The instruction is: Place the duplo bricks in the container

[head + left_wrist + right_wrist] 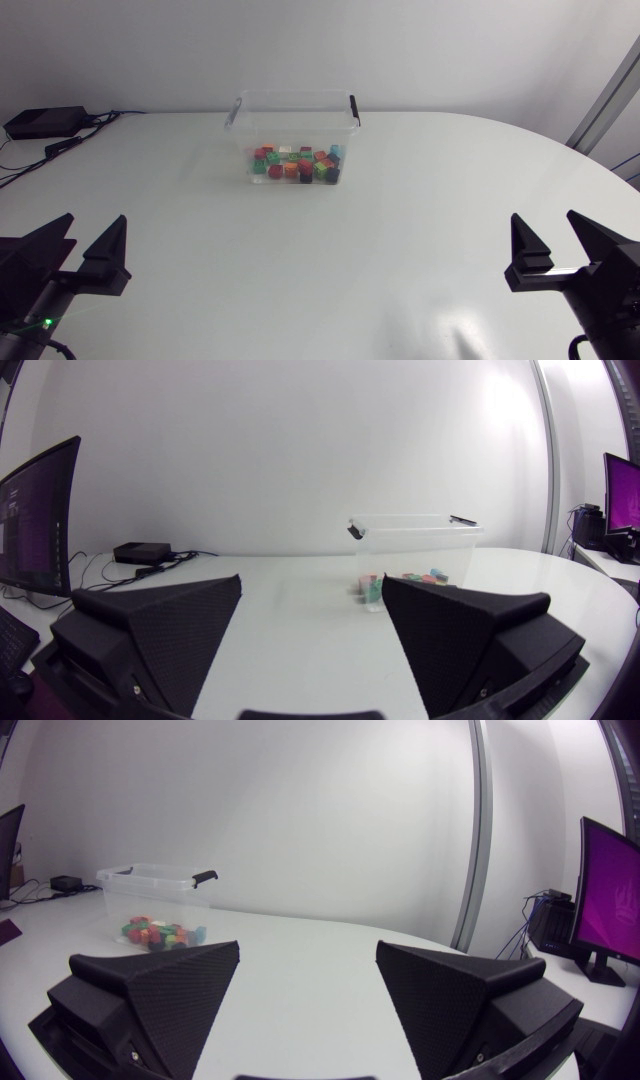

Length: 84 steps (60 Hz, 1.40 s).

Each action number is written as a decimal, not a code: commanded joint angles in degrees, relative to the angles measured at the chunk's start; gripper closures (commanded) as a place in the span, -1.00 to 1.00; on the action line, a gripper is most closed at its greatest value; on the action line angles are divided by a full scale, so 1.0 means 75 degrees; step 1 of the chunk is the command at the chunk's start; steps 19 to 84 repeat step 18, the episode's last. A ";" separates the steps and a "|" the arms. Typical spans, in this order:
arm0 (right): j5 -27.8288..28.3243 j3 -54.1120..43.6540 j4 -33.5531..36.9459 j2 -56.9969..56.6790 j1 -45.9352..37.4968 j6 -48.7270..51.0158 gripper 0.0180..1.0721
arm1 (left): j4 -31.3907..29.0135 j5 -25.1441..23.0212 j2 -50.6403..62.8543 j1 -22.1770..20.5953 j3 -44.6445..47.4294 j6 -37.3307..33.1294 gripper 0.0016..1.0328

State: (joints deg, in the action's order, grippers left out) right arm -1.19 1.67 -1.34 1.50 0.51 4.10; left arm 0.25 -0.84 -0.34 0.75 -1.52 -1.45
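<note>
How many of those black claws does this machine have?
2. The left gripper sits at the table's left side, the right gripper at its right side; both are open and empty, well apart from the container.

L tool (95, 222) fingers spread, R tool (545, 218) same, well apart

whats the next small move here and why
Likely none, just leave both arms parked: the duplo bricks all seem to lie inside the container, no loose brick shows on the table, and the left gripper and right gripper sit open, holding nothing.
</note>
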 commanded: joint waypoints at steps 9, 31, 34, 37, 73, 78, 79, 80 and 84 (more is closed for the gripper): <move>0.0159 -0.0223 0.0179 -0.0200 -0.0068 -0.0546 -0.92 | -0.0034 0.0112 0.0045 -0.0101 0.0203 0.0194 -0.92; 0.0159 -0.0223 0.0179 -0.0200 -0.0068 -0.0546 -0.92 | -0.0034 0.0112 0.0045 -0.0101 0.0203 0.0194 -0.92; 0.0159 -0.0223 0.0179 -0.0200 -0.0068 -0.0546 -0.92 | -0.0034 0.0112 0.0045 -0.0101 0.0203 0.0194 -0.92; 0.0159 -0.0223 0.0179 -0.0200 -0.0068 -0.0546 -0.92 | -0.0034 0.0112 0.0045 -0.0101 0.0203 0.0194 -0.92; 0.0159 -0.0223 0.0179 -0.0200 -0.0068 -0.0546 -0.92 | -0.0034 0.0112 0.0045 -0.0101 0.0203 0.0194 -0.92; 0.0159 -0.0223 0.0179 -0.0200 -0.0068 -0.0546 -0.92 | -0.0034 0.0112 0.0045 -0.0101 0.0203 0.0194 -0.92; 0.0159 -0.0223 0.0179 -0.0200 -0.0068 -0.0546 -0.92 | -0.0034 0.0112 0.0045 -0.0101 0.0203 0.0194 -0.92; 0.0159 -0.0223 0.0179 -0.0200 -0.0068 -0.0546 -0.92 | -0.0034 0.0112 0.0045 -0.0101 0.0203 0.0194 -0.92; 0.0159 -0.0223 0.0179 -0.0200 -0.0068 -0.0546 -0.92 | -0.0034 0.0112 0.0045 -0.0101 0.0203 0.0194 -0.92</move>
